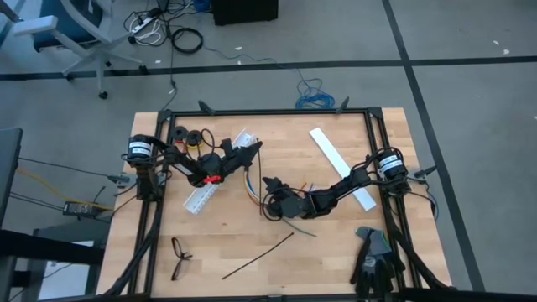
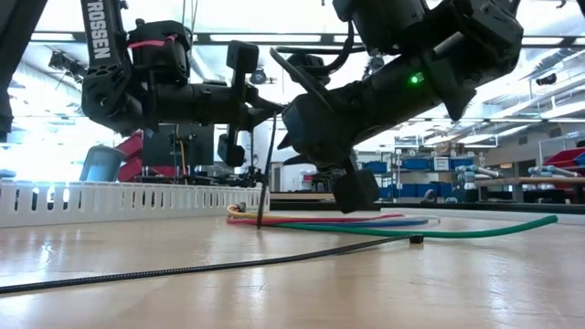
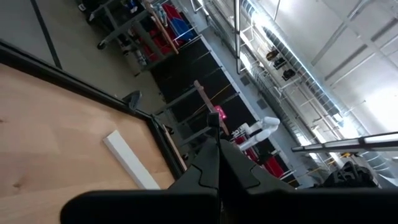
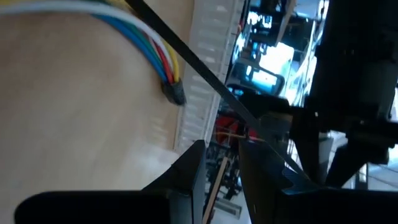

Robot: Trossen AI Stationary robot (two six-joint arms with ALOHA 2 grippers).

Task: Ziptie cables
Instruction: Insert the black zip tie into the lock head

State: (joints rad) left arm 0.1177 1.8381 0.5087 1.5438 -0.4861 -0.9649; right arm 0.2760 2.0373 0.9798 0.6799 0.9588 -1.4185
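Item 1, cables [image 1: 252, 189]: I found the coloured bundle lying flat on the table [image 1: 336, 243] near its middle, between the two arms, one end just beside the white slotted strip [image 1: 220, 172]. In the right wrist view the wires [image 4: 146, 40] ended together in a small dark tip.

Item 2, zipties: one [image 1: 258, 254] lay loose on the boards toward the near edge, well apart from the bundle. Another [image 2: 267, 169] stood nearly upright, its foot beside the cables.

Item 3, left gripper [image 1: 256, 148]: fingers pressed fully together, apparently pinching the top of that upright ziptie, raised above the slotted strip.

Item 4, right gripper [image 1: 270, 186]: hovering low beside the bundle, fingers a narrow gap apart. I could not tell whether they gripped the dark strip [image 4: 205, 78] crossing its view.

Handling note: I judged the step to be threading the tie around the wires. It wanted a steady left hold, the tail kept taut, and the right fingers brought squarely onto the free end before pulling, so the thin strip would not twist or slip.
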